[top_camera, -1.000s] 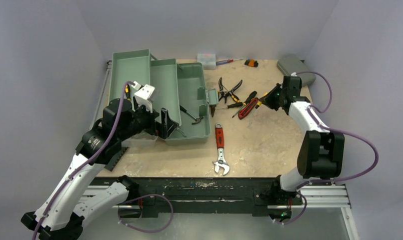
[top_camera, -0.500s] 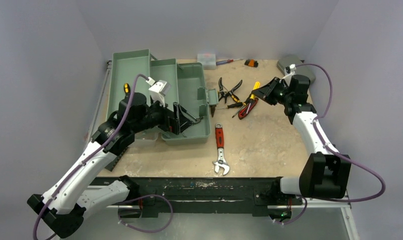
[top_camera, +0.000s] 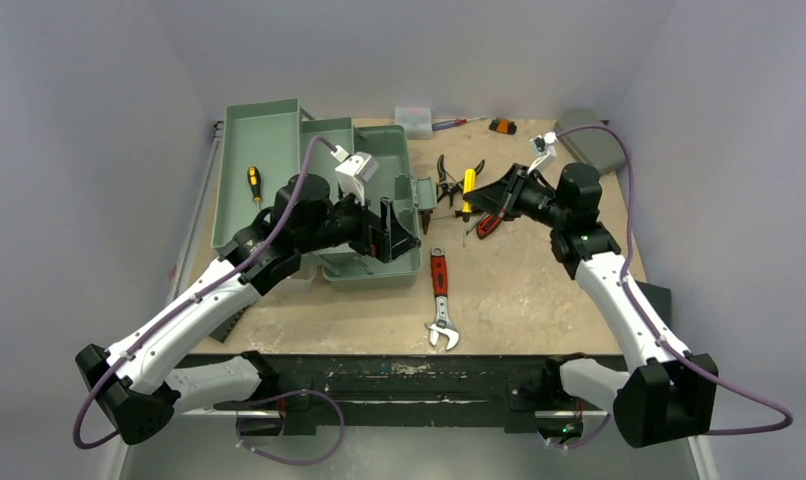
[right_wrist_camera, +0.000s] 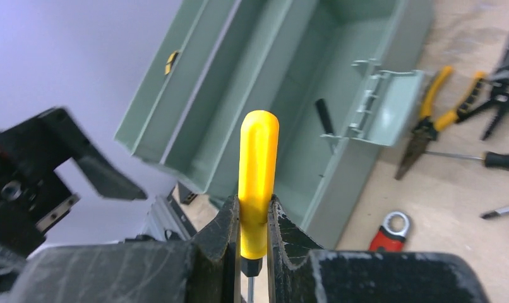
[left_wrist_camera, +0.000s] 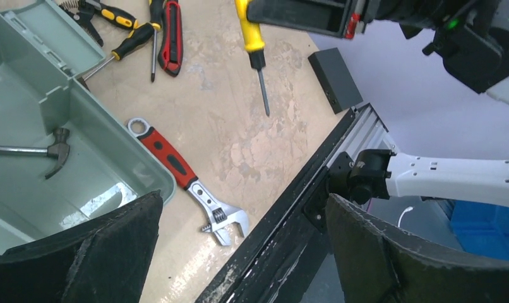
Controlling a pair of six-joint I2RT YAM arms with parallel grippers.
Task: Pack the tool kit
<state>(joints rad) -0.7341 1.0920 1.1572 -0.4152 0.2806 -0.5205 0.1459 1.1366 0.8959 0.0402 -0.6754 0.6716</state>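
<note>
One tool is in the air. The right gripper [right_wrist_camera: 254, 218] is clamped on a slim yellow-handled screwdriver [right_wrist_camera: 258, 158], held just off the right side of the large grey-green plastic toolbox [top_camera: 374, 272]. The toolbox lies open on the mottled beige table [top_camera: 539, 290], with its lid tray folded out to its left. The jaws pinch the handle low, near the black collar. The left gripper [left_wrist_camera: 239, 252] hangs above the toolbox's near right corner with its jaws spread wide and nothing between them.

The step in hand looks to be bringing the screwdriver to the open left gripper, to hand it over. It would go best if the thin shaft crosses above the rim and above the ribbed flap that sticks out from the toolbox's right wall. Once handed over, the tool should come down low before release, lying lengthwise beside the small hammer [left_wrist_camera: 47, 151] already inside. The handle is round, glossy and dome-ended, so dropped from height it would likely roll or bounce. The left gripper sits close to that path and probably is there to take the screwdriver.

The toolbox is matte moulded plastic with thin straight walls and a smooth floor. The hammer has a bright metal shaft and a dark head. Right of the toolbox's near corner lies a red-gripped adjustable wrench [left_wrist_camera: 182, 180] with a polished steel jaw. Further back, right of the flap, are yellow-handled pliers [right_wrist_camera: 432, 120], not yet packed
</note>
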